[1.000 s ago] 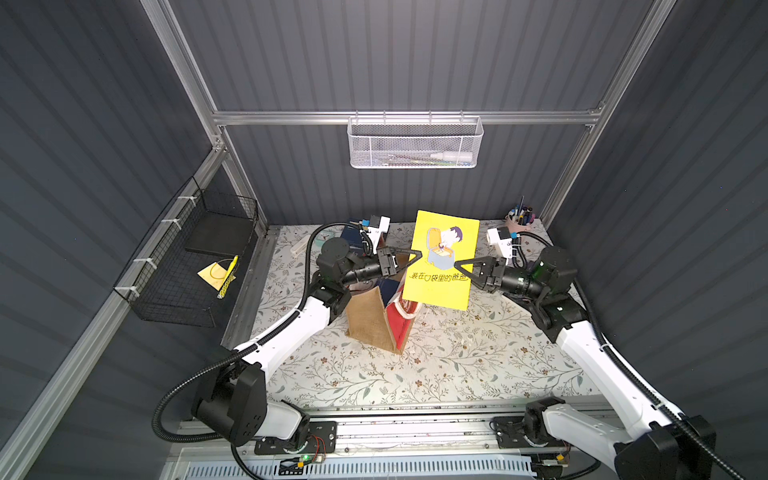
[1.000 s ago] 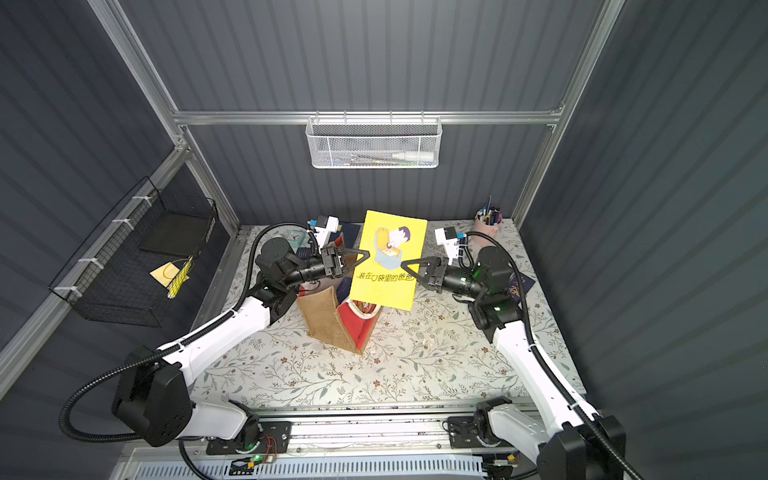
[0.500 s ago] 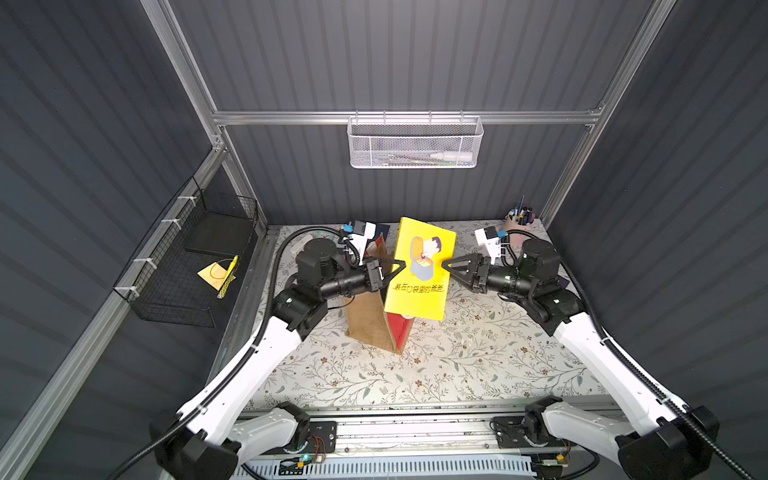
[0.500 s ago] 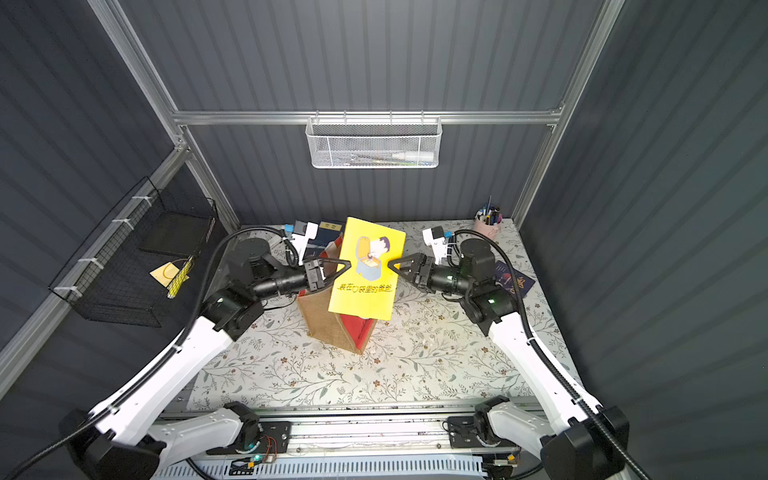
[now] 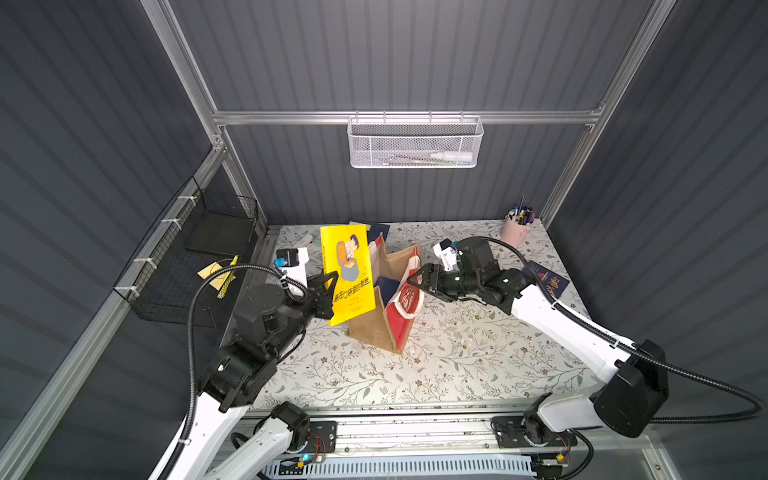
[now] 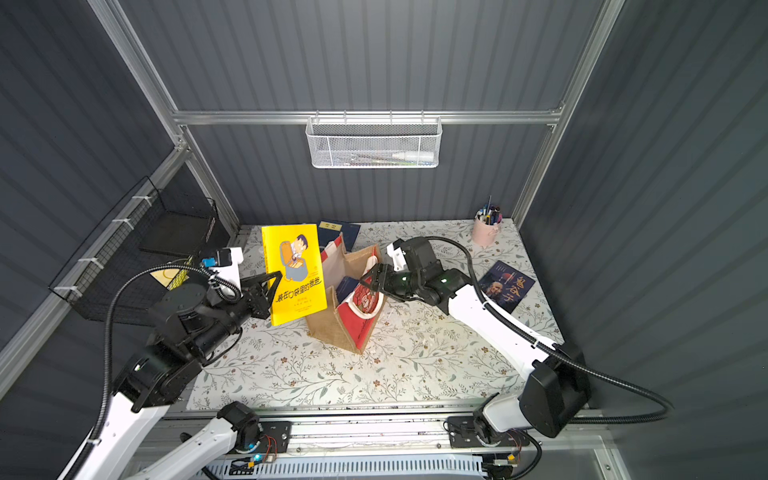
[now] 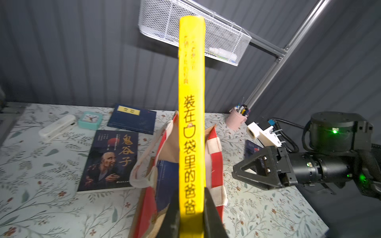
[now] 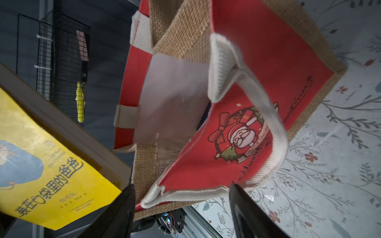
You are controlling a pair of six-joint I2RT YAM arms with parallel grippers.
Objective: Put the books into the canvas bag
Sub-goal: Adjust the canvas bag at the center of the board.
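Observation:
My left gripper [image 5: 330, 286] [image 6: 270, 286] [image 7: 191, 190] is shut on the lower spine of a bright yellow book [image 5: 347, 270] [image 6: 293, 270] [image 7: 191, 92] [image 8: 41, 175]. It holds the book upright in the air at the left side of the canvas bag [image 5: 370, 328] [image 6: 328, 328] [image 7: 214, 164] [image 8: 268, 61]. Navy books [image 5: 388, 286] [image 6: 347, 286] stand inside the bag. My right gripper [image 5: 411, 278] [image 6: 370, 276] [image 8: 181, 186] is open at the bag's right rim, and the white handle hangs in front of its fingers. A portrait book [image 5: 548, 282] [image 6: 505, 286] lies at the right, another [image 7: 111, 160] left of the bag, and a navy one [image 6: 338, 230] [image 7: 132, 119] at the back.
A pink pen cup [image 5: 515, 232] [image 6: 484, 232] stands at the back right corner. A mint clock [image 7: 90, 120] and a white stapler [image 7: 57, 127] lie at the back left. A white mesh basket [image 5: 415, 143] hangs on the back wall, and a black wire basket [image 5: 195, 266] on the left wall.
My right gripper let go of the yellow book, opened, and dropped to the bag's right rim. My left gripper carried the book to the left and lower.

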